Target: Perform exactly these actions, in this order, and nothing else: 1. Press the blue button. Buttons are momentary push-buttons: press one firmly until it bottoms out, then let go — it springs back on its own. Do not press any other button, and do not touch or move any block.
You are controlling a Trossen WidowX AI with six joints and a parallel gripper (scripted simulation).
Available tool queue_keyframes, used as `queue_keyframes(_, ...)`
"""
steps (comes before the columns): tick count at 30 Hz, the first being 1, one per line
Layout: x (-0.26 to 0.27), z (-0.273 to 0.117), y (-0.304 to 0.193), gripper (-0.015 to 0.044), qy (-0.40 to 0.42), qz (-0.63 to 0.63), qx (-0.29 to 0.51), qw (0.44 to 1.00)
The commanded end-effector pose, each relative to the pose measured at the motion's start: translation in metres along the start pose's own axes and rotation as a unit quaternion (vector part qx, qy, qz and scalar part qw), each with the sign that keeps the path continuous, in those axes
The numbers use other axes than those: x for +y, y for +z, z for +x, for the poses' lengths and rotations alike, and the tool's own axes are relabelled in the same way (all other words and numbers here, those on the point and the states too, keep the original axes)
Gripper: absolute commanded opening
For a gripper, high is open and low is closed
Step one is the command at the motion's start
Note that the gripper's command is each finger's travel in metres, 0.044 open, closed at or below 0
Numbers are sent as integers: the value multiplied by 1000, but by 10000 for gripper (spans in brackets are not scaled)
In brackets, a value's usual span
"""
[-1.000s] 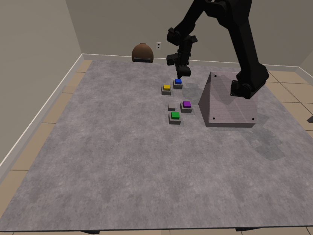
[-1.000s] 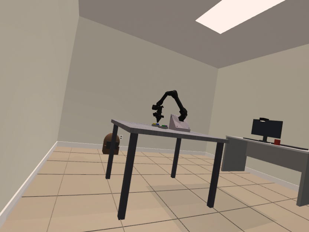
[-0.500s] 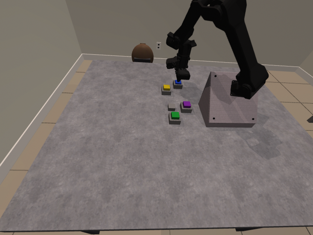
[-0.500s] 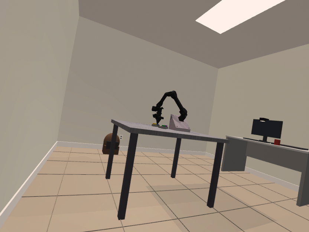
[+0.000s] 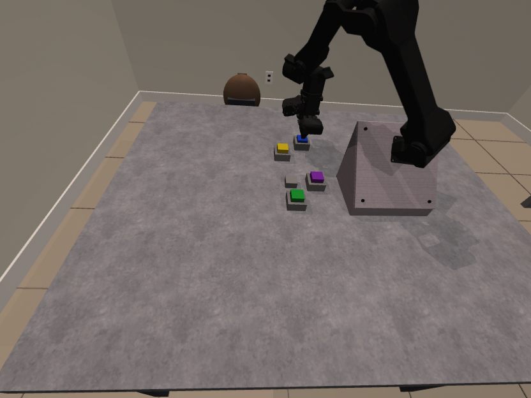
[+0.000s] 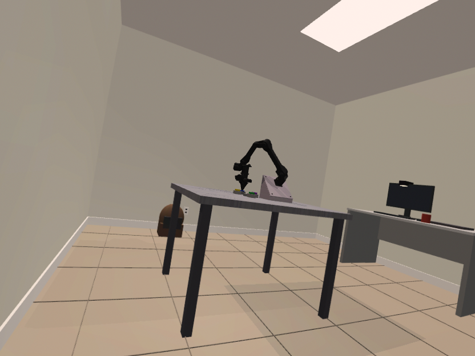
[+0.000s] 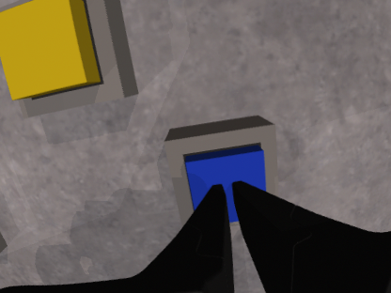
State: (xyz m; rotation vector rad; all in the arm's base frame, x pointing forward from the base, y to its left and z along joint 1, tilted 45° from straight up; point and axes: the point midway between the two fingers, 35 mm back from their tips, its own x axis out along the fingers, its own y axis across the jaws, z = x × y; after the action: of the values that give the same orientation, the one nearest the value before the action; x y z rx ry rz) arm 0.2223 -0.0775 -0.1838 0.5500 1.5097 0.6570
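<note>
Gripper (image 7: 227,188): fingers drawn together with only a thin gap, nothing between them, tips pointing down.
Blue button (image 7: 221,169): directly under the fingertips (its cap looks sunk nearly level with its grey housing); whether the tips touch it I cannot tell.
Yellow button (image 7: 44,44): up and to the left of the fingers, well apart, cap standing proud.
Table (image 7: 326,45): grey mottled surface beyond.

fingers over blue button (image 7: 220,167), yellow button (image 7: 44,44) beside
</note>
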Motion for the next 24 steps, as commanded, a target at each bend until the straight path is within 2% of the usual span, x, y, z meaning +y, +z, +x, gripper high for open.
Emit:
queue_keyframes(1, -1, -28, 0, 20, -2, 0, -1, 1000)
queue_keyframes(5, -1, -31, 0, 20, -2, 0, -1, 1000)
queue_keyframes(8, 15, -42, 16, 99, -14, 1, -1, 1000)
queue_keyframes(13, 83, -70, 61, 230, -45, -2, -7, 999)
queue_keyframes(19, 181, -86, 88, 387, -56, -8, -19, 998)
queue_keyframes(24, 270, -90, 84, 400, -38, -4, -20, 999)
